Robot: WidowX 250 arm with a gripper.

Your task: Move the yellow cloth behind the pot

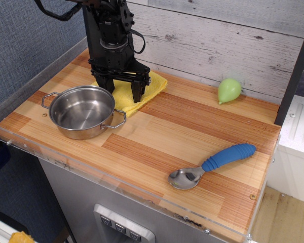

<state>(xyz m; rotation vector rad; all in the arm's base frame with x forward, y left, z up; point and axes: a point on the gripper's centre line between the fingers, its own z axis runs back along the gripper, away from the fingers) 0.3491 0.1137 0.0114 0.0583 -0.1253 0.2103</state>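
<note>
On the wooden counter [192, 131], the spread hand [122, 91] partly hides the yellow cloth [129, 93] behind the pot [82, 111]

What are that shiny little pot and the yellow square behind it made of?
The pot looks like polished stainless steel: its inside mirrors the light, and its loop handles are thin wire. The yellow cloth seems to be soft fabric, possibly terry: matte, folded, with rumpled edges under the gripper.
</note>
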